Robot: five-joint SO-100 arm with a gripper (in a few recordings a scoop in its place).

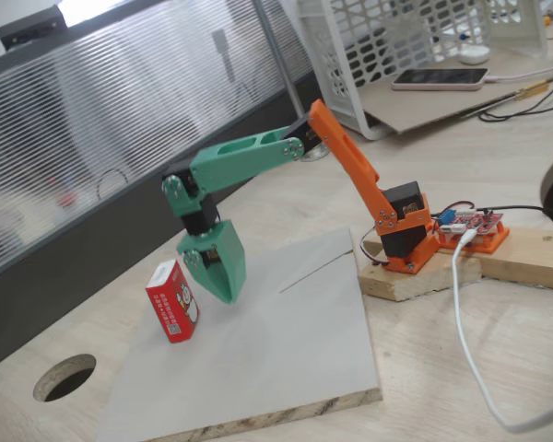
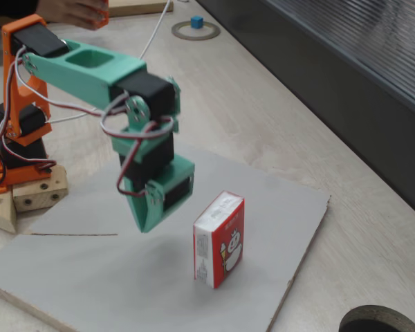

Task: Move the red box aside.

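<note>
Fixed views, both taken from above table height, one from each side of the arm. Nearest the camera in one of them lies a round hole [image 1: 64, 377] cut in the pale wooden table [image 1: 461, 368], and beside it the grey board [image 1: 286, 368] on which the work takes place. The red box [image 1: 173, 301] stands upright on this board, its white cartoon figure and white printed side label facing outward [image 2: 220, 238]. Just beside the box, apart from it and above the board, hangs the green gripper [image 1: 223, 293]; its fingers point downward and lie together, holding nothing [image 2: 144, 225]. Red, white and black wires [image 2: 128, 131] loop around the wrist motors. Behind the gripper the green forearm [image 1: 244, 161] joins an orange upper link [image 1: 346, 152], which descends to an orange base [image 1: 407, 235] mounted on a wooden block [image 1: 415, 276]. A red circuit board [image 1: 475, 226] sits next to the base, with a white cable [image 1: 465, 322] running from it. Farthest back stand a white lattice basket [image 1: 396, 46] and a phone [image 1: 440, 79] lying flat
</note>
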